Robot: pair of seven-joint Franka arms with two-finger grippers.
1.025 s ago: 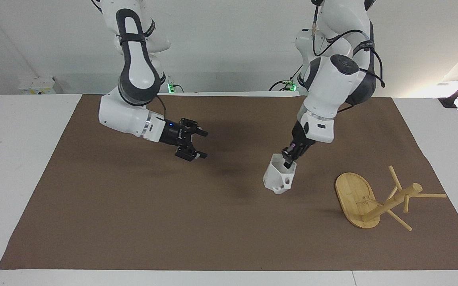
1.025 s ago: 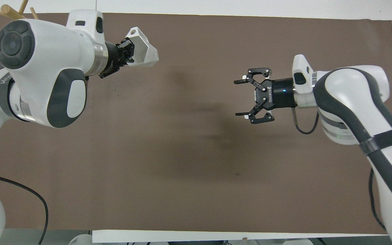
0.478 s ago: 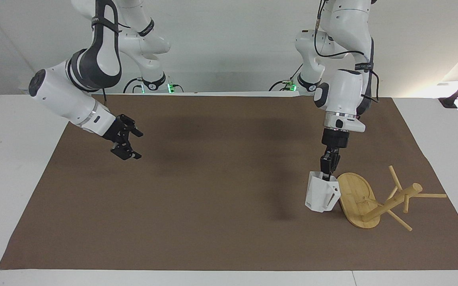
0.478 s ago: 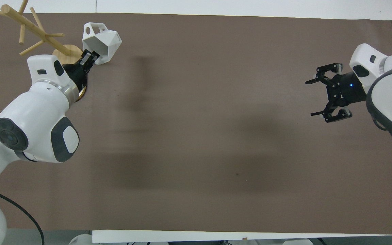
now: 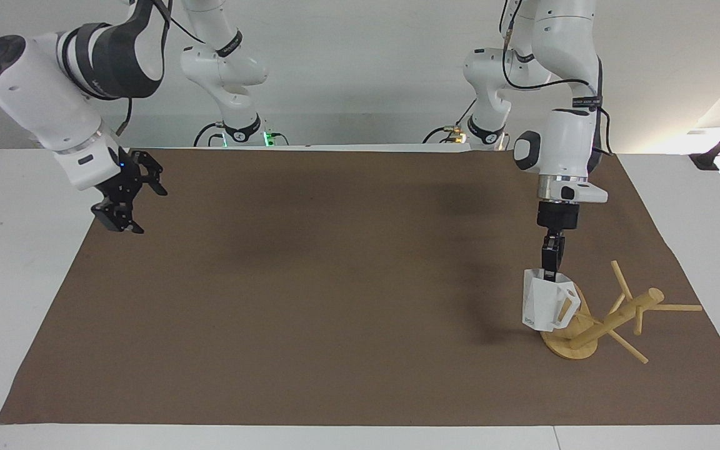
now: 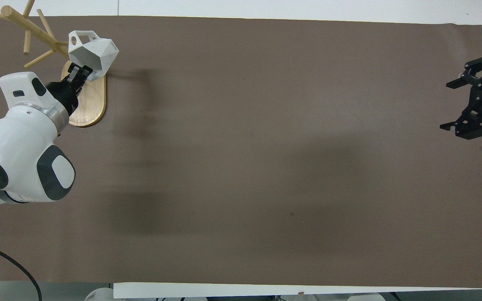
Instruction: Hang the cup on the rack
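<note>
The white faceted cup [image 5: 540, 306] hangs tilted from my left gripper [image 5: 551, 267], which is shut on its rim. The cup is over the oval base [image 5: 575, 345] of the bamboo rack, low above it; I cannot tell if they touch. Its squared handle faces the rack's post [image 5: 619, 317]. In the overhead view the cup [image 6: 96, 54] covers the foot of the post, beside the pegs [image 6: 36, 60], with my left gripper [image 6: 77, 74] over the base [image 6: 90, 104]. The post slants toward the mat's corner. My right gripper [image 5: 127, 201] is open and empty, up in the air.
A brown mat [image 5: 335, 300] covers the table. The rack is near the mat's corner at the left arm's end, away from the robots. My right gripper [image 6: 473, 100] is moving over the mat's edge at the right arm's end. White table [image 5: 16, 250] borders the mat.
My left arm has carried the cup from over the mat's middle to over the rack's base and turned it. My right arm has pulled back to its own end of the table, still open.
</note>
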